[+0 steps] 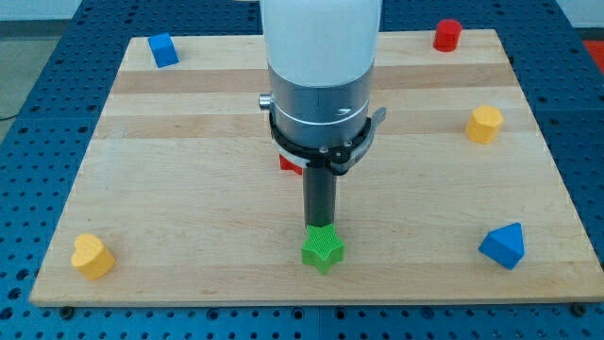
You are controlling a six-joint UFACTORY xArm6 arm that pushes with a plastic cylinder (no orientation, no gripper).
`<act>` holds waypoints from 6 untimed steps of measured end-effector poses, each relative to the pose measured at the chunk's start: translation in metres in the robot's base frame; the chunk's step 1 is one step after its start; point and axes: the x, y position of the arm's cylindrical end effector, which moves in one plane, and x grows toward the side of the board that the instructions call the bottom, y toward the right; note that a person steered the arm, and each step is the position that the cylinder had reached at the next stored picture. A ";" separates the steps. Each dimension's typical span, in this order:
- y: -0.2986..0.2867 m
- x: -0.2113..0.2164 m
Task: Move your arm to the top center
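My dark rod comes down from the white and silver arm at the board's middle. My tip (321, 227) sits right at the top edge of the green star block (323, 248), near the view's bottom centre; whether it touches is hard to tell. A red block (290, 163) is mostly hidden behind the arm's silver collar, just left of the rod. The wooden board (189, 189) fills most of the view.
A blue block (163, 49) sits at the top left, a red cylinder (447, 35) at the top right, a yellow block (484, 124) at the right, a blue triangular block (503, 246) at the bottom right, a yellow heart block (92, 256) at the bottom left.
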 end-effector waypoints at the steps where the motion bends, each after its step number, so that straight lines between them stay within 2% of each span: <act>1: 0.021 -0.021; 3: 0.054 -0.086; 5: 0.009 -0.188; 6: -0.047 -0.224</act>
